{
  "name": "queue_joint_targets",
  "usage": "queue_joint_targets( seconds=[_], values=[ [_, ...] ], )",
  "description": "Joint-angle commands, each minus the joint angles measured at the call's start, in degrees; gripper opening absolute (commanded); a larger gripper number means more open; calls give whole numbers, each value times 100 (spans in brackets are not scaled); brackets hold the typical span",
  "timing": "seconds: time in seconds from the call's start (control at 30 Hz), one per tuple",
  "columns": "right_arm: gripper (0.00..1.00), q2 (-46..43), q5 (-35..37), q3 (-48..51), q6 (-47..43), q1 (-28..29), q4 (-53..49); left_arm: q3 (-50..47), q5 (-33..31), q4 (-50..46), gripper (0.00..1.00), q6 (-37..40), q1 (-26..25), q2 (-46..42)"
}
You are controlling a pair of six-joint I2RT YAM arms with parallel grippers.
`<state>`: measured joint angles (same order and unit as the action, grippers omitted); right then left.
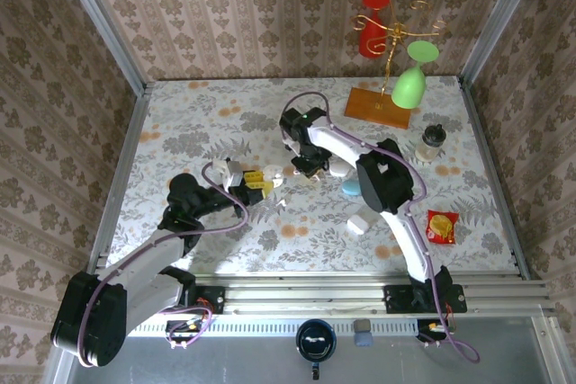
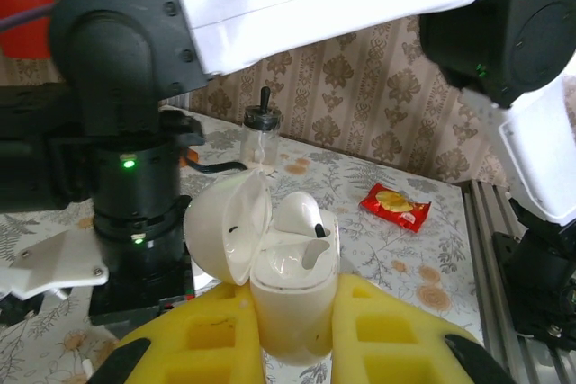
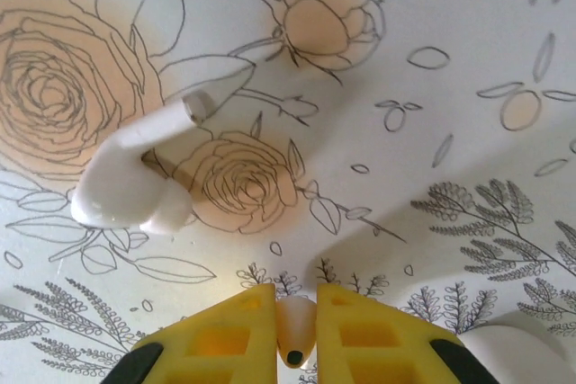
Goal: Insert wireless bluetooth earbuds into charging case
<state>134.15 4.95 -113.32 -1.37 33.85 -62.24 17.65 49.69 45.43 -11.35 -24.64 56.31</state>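
My left gripper [image 2: 292, 312] is shut on the white charging case [image 2: 292, 299], holding it upright above the table. Its lid [image 2: 225, 227] hangs open to the left, and one earbud [image 2: 297, 213] sits in a socket beside an empty one. In the top view the left gripper [image 1: 259, 188] is near the table's middle, with the right gripper [image 1: 309, 168] just beyond it. The right gripper [image 3: 296, 301] is shut on a small white earbud [image 3: 295, 325], pinched between its yellow fingers just above the table. Another earbud [image 3: 126, 186] lies loose on the floral cloth, ahead and to the left.
The right arm's black wrist [image 2: 135, 177] stands close on the case's left. A red snack packet [image 1: 442, 227] and a small glass jar [image 1: 433, 142] are on the right side. A wooden stand [image 1: 378, 105] with red and green cups is at the back. Another white oval case [image 1: 358, 223] lies by the right arm.
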Motion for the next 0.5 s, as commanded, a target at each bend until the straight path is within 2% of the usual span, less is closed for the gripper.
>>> queue_joint_targets(
  seconds=[0.0,0.17,0.3,0.47],
  values=[
    [15,-964,-237,743,170,-45,1175,122,-124,120,6,46,30,20],
    [14,-2517,-787,2489,432,-53,3025,125,-245,159,6,1,28,82],
    [13,-3584,-971,3522,664,-62,4243,150,-374,152,6,-16,21,105],
    [13,-4848,-1592,4714,1043,-82,5781,203,-434,124,6,52,-2,169]
  ],
)
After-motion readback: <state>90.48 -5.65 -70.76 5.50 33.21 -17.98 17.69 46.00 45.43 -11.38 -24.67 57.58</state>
